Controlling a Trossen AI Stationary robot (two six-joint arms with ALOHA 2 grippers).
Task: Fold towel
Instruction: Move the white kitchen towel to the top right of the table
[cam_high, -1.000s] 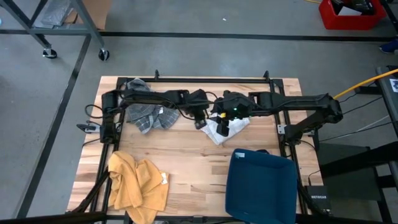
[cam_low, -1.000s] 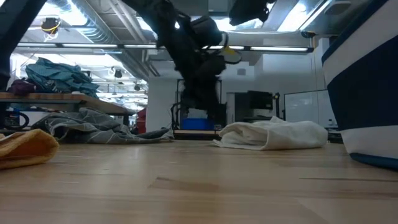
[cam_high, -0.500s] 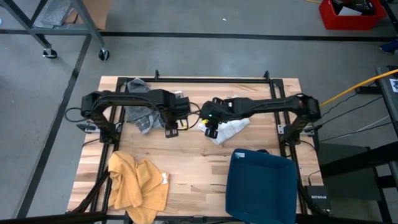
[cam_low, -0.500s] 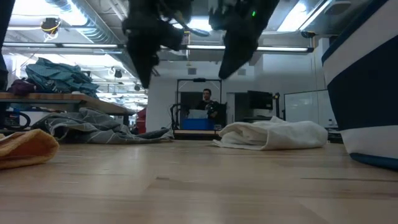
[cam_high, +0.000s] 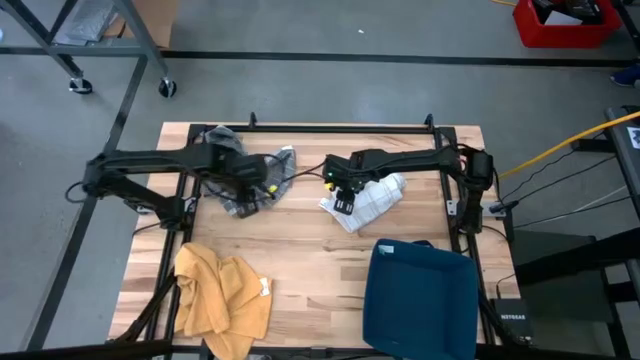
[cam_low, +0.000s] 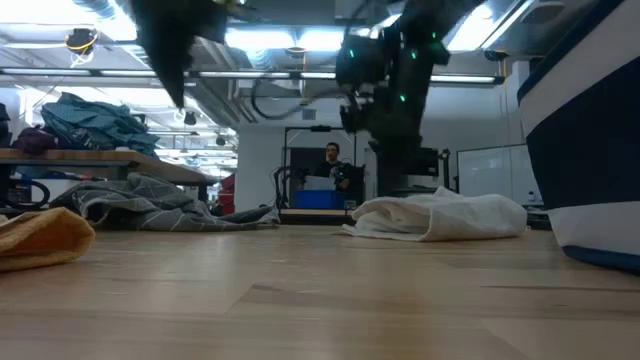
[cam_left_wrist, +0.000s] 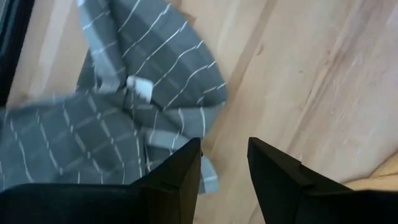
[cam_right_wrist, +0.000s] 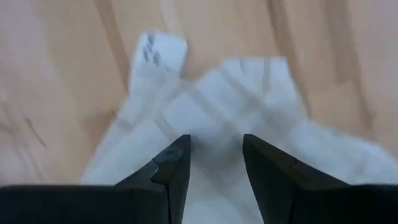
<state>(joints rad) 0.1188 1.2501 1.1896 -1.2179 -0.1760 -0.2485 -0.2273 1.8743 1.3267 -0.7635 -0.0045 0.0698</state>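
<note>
Three crumpled towels lie on the wooden table. A white towel (cam_high: 368, 203) (cam_low: 440, 215) is at mid-table, a grey checked towel (cam_high: 243, 190) (cam_left_wrist: 118, 118) at the far left, and a yellow towel (cam_high: 222, 295) at the near left. My right gripper (cam_high: 343, 203) (cam_right_wrist: 216, 155) points down, open, close above the white towel's left end (cam_right_wrist: 186, 106). My left gripper (cam_high: 268, 188) (cam_left_wrist: 224, 162) is open above the grey towel's right edge, with bare wood between its fingers.
A dark blue bin (cam_high: 420, 295) stands at the near right, just in front of the white towel. Bare wood (cam_high: 320, 270) lies between the yellow towel and the bin. The black arm frames run along the table's left, right and far edges.
My left gripper has swung from mid-table toward the left edge and risen, and now stands over the grey towel. My right gripper has come down, tipping steeper, over the white towel's left end. The towels have not moved.
</note>
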